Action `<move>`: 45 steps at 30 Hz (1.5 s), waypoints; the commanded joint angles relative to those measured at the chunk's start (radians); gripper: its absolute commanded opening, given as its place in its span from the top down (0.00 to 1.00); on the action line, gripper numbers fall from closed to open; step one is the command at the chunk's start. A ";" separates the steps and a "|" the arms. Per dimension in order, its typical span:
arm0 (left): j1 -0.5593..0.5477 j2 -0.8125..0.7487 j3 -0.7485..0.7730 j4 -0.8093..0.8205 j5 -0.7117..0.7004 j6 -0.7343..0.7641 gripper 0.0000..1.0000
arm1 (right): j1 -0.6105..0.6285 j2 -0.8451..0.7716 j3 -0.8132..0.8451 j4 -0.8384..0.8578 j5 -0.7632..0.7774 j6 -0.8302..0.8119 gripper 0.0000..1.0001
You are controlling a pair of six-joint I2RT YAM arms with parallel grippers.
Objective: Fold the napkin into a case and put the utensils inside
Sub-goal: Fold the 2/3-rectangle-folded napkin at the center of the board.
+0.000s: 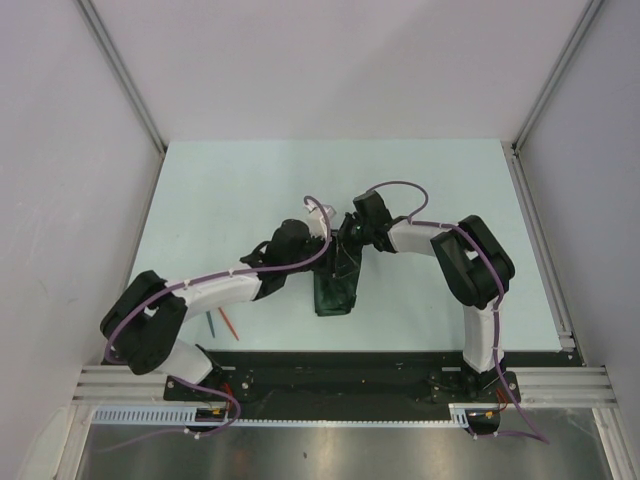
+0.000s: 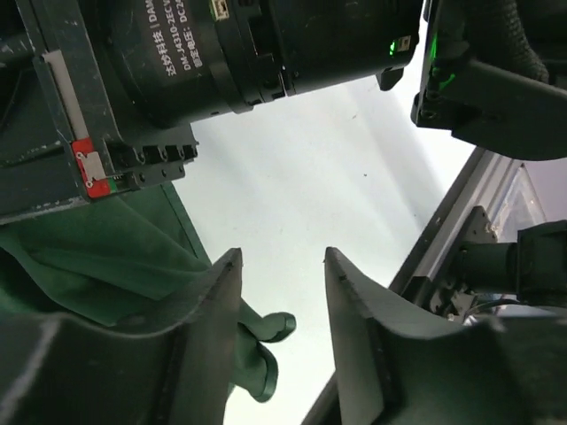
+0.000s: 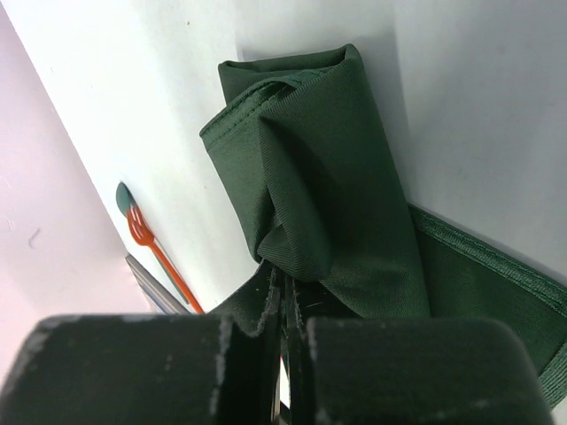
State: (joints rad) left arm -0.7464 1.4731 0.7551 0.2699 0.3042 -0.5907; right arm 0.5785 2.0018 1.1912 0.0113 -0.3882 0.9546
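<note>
Although the left gripper point(image 2: 282, 257) and right gripper point(image 3: 283, 297) hide its far end from above, we see the napkin point(image 1: 335, 285) near the front middle of the table point(image 1: 240, 190) as plain dark green cloth folded into a narrow, lumpy strip. The right one pinches tight on a raised fold of it, while the left stands about half open with only bare table between its fingers point(image 2: 354, 301), the cloth bunched just beside one. The utensils point(image 1: 222, 322), one orange-red and one teal, lie together near the front-left edge, well apart from the napkin.
</note>
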 commanded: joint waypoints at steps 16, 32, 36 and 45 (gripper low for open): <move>-0.001 0.125 0.049 0.000 0.138 0.255 0.49 | 0.023 -0.023 0.036 -0.089 0.055 0.039 1.00; -0.102 -0.060 -0.120 0.138 -0.233 0.226 0.51 | 0.004 -0.120 -0.102 0.142 0.017 0.300 1.00; -0.102 -0.149 -0.169 0.059 -0.338 0.131 0.48 | 0.011 -0.106 -0.090 0.157 0.017 0.331 1.00; -0.126 -0.228 -0.132 -0.198 -0.516 0.112 0.31 | 0.024 -0.109 -0.117 0.208 0.058 0.415 1.00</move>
State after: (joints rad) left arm -0.8516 1.2732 0.6041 0.1780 -0.0956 -0.4614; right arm 0.5903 1.9259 1.0843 0.1631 -0.3580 1.3003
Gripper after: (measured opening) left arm 0.603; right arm 0.011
